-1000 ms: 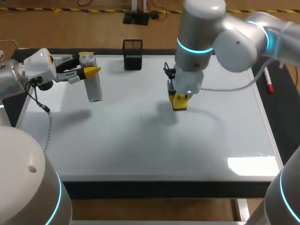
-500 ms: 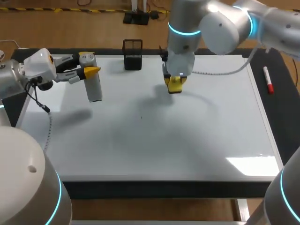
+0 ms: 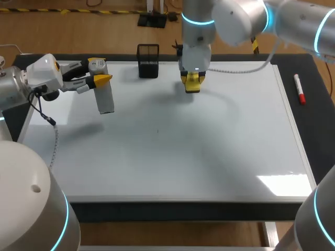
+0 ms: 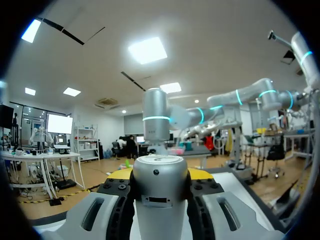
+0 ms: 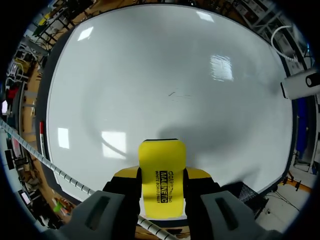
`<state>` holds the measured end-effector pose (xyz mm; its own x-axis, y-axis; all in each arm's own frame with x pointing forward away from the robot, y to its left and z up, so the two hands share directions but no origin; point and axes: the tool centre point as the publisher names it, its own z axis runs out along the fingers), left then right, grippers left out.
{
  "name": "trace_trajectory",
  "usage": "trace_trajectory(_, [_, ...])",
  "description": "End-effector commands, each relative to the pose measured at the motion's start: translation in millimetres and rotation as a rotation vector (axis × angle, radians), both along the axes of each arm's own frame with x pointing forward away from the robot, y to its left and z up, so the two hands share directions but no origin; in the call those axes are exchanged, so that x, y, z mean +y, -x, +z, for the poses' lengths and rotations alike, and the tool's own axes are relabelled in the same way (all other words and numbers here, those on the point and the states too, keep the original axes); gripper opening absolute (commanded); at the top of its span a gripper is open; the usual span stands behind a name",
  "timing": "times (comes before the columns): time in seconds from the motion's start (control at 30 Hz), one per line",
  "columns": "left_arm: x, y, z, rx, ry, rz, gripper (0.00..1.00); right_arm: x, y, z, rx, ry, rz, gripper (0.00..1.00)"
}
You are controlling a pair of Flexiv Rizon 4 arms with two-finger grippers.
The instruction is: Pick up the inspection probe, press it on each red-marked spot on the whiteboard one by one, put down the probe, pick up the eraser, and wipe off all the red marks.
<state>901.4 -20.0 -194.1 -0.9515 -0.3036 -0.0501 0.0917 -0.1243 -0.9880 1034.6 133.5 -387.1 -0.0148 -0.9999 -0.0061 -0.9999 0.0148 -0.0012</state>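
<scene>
Seen from above, the eraser (image 3: 192, 84) is mostly hidden under the right arm (image 3: 197, 49).

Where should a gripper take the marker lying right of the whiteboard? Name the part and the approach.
Probably mid-barrel, from straight above, closing across its thin width. The marker lies flat on the dark mat beside the whiteboard, its length running along the board's edge, so both long sides are free.

Dark desk (image 3: 320, 123) carrying a whiteboard (image 3: 172, 157).
The whiteboard covers most of it; a red marker (image 3: 299, 90) lies on the bare right strip, and a black mesh holder (image 3: 148, 61) stands at the far edge.
</scene>
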Motion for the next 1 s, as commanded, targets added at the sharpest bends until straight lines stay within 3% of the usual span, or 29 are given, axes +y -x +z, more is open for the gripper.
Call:
trace_trajectory(0.03, [0, 0.2, 0.9, 0.0, 0.0, 0.002, 0.0, 3, -17.1, -1, 0.057, 0.01, 0.003, 0.0])
trace_trajectory(0.57, [0, 0.2, 0.9, 0.0, 0.0, 0.002, 0.0, 21, -47.8, -13, 0.129, 0.004, -0.004, 0.0])
trace_trajectory(1.0, [0, 0.2, 0.9, 0.0, 0.0, 0.002, 0.0, 30, -61.1, -21, 0.153, 0.004, -0.01, 0.0])
